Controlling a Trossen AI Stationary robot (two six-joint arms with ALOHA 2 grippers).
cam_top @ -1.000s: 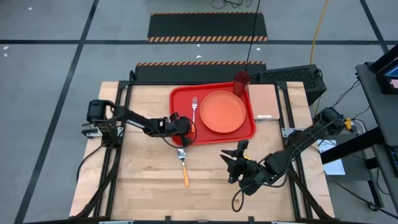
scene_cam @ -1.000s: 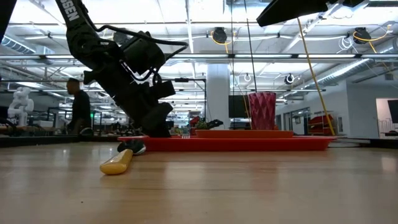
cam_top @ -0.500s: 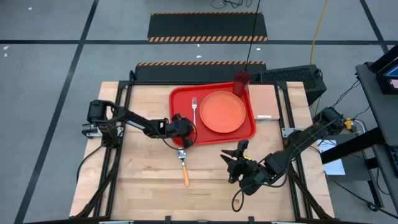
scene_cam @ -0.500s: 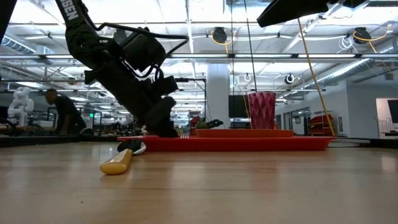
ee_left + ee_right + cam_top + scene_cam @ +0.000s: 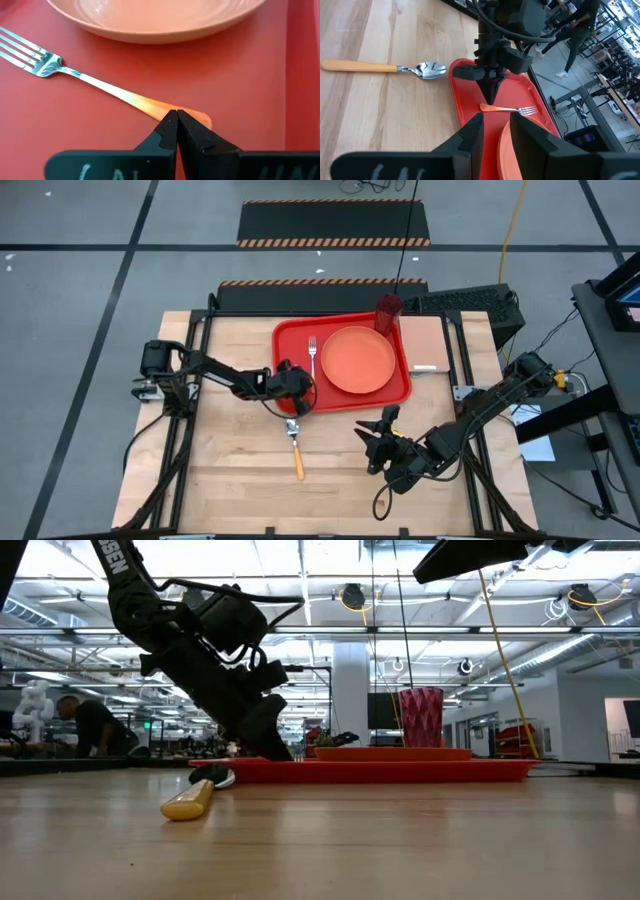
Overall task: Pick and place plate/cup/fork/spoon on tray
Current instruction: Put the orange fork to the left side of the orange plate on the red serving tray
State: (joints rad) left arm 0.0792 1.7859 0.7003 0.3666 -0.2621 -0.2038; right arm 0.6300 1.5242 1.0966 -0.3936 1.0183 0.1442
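My high camera looks straight down from well above, taking in the whole bench (image 5: 240, 470) and both arms. My low camera sits at bench-top height, looking level across the wood into the room behind. The left wrist camera is pressed in close, looking past the left hand (image 5: 176, 122) at the fork (image 5: 90, 80) just beyond its tips, with the plate (image 5: 160, 17) farther ahead. The right wrist camera looks from farther back, past the right hand (image 5: 492, 125), and shares that fork, the tray (image 5: 520, 100) and the spoon (image 5: 385, 67) with the high view
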